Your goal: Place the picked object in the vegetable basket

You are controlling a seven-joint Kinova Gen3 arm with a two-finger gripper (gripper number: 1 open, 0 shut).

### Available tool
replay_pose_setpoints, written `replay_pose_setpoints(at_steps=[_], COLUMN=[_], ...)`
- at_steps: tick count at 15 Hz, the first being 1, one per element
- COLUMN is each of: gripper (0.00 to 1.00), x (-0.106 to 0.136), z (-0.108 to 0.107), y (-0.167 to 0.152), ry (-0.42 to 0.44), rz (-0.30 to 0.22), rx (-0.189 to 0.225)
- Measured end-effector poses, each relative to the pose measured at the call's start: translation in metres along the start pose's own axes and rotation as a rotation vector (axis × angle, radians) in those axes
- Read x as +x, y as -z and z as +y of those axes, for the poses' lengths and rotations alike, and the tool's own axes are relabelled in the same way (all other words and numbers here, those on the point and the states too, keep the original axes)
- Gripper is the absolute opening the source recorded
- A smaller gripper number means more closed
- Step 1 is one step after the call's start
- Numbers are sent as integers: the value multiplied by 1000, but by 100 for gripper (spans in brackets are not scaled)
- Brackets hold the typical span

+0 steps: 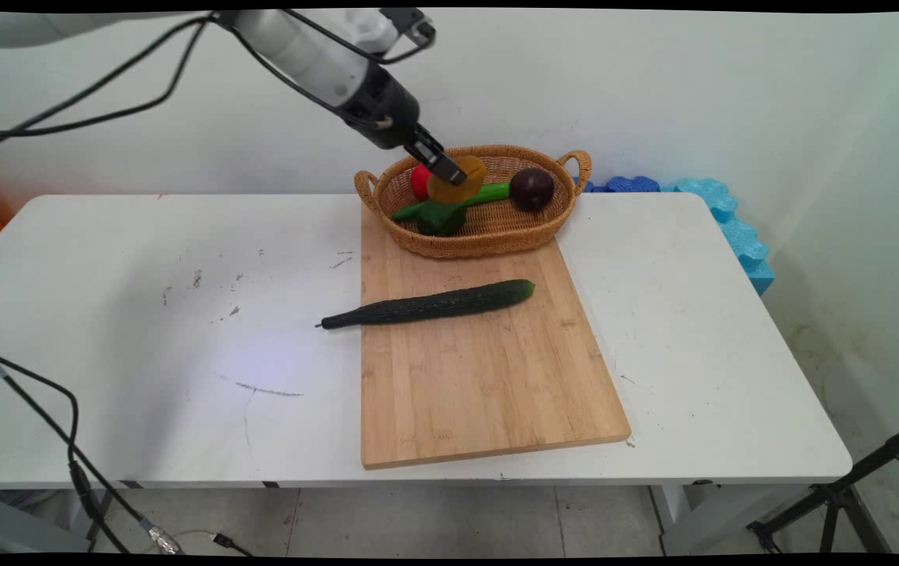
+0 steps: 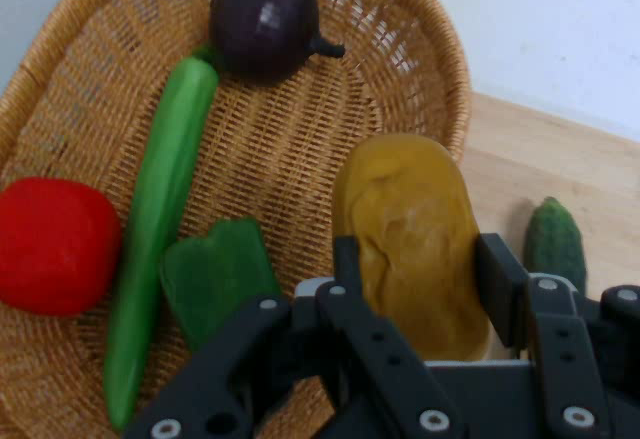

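My gripper point(image 1: 445, 168) point(image 2: 420, 259) is shut on a yellow-brown potato point(image 1: 459, 181) point(image 2: 415, 239) and holds it just above the wicker basket point(image 1: 489, 232) point(image 2: 300, 129). Inside the basket lie a red tomato point(image 1: 420, 181) point(image 2: 55, 244), a long green chili point(image 1: 489, 193) point(image 2: 160, 229), a green pepper point(image 1: 440, 217) point(image 2: 215, 274) and a dark purple onion point(image 1: 533, 189) point(image 2: 265, 19). The potato hangs over the basket's left half, above the green pepper.
A dark green cucumber point(image 1: 430, 305) point(image 2: 555, 244) lies across the wooden cutting board point(image 1: 481, 377), its thin end over the board's left edge. The basket stands on the board's far end. Blue foam pieces point(image 1: 732, 228) sit behind the table's right corner. A tripod leg point(image 1: 834, 495) stands at bottom right.
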Motion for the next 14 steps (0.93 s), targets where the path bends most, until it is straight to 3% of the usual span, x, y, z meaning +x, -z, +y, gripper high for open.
replay_pose_setpoints(at_steps=[7,14], gripper=[0,0], x=[10,11], z=[-3,-6], y=[-69,-112], ry=[84,122], rz=[-53,-86], rx=[18,30])
